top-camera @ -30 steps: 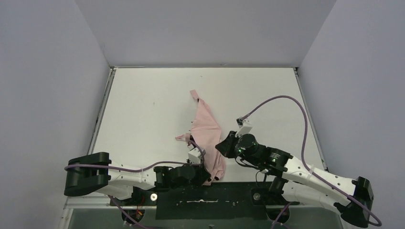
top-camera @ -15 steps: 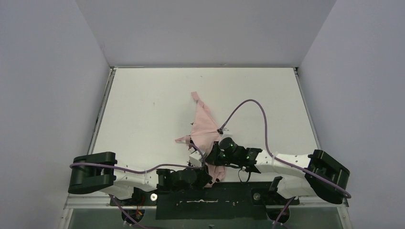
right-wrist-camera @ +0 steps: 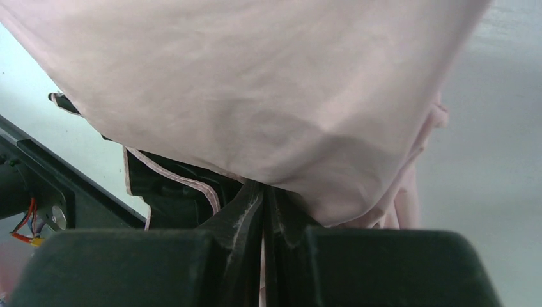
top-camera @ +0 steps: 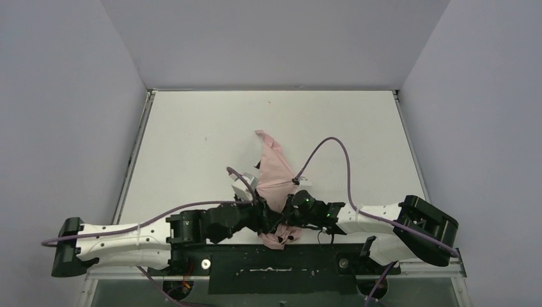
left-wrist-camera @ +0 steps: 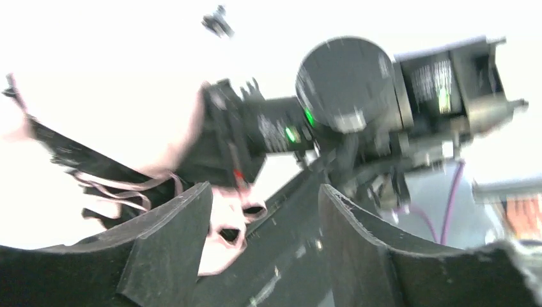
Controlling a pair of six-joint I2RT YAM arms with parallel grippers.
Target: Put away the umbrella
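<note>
The right pincer (right-wrist-camera: 263, 195) has slid in and now pinches the pink cloth of the umbrella (top-camera: 275, 167), which lies on the worktop (top-camera: 192, 141) between both pincers. The left pincer (left-wrist-camera: 263, 192) has swung round with its fingers apart, so it looks ready to grab next.

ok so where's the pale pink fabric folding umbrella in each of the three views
top external: the pale pink folding umbrella lies centre frame, its near end between the two arms.
left wrist: left half, washed-out pink fabric and black ribs.
right wrist: fabric fills the upper frame.
shared landmark: the right gripper, at the fabric in every view.
</note>
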